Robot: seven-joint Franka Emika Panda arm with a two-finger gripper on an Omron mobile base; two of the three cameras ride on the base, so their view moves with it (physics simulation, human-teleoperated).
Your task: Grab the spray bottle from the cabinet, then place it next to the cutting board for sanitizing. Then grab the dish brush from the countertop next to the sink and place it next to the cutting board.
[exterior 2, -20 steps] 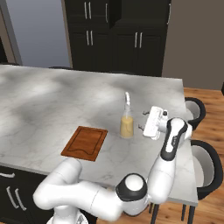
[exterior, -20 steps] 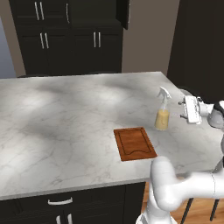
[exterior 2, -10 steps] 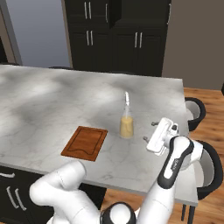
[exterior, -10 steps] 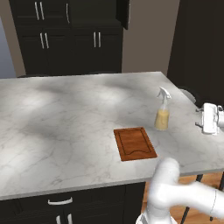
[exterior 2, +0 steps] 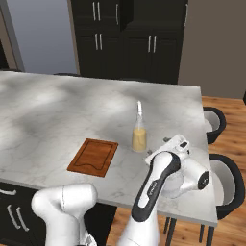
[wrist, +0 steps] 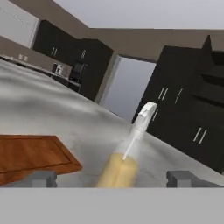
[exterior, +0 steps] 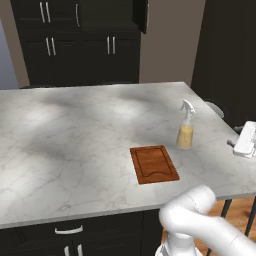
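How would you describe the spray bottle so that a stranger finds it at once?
Look at the broad white marble island. Near its right end lies a reddish-brown cutting board; the spray bottle stands upright just beside it, clear with yellowish liquid and a pale trigger head.

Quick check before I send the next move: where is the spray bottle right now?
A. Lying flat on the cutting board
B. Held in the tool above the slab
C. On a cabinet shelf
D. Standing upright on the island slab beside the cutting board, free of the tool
D: the spray bottle stands upright on the slab just beside the cutting board, while the open tool sits apart from it.
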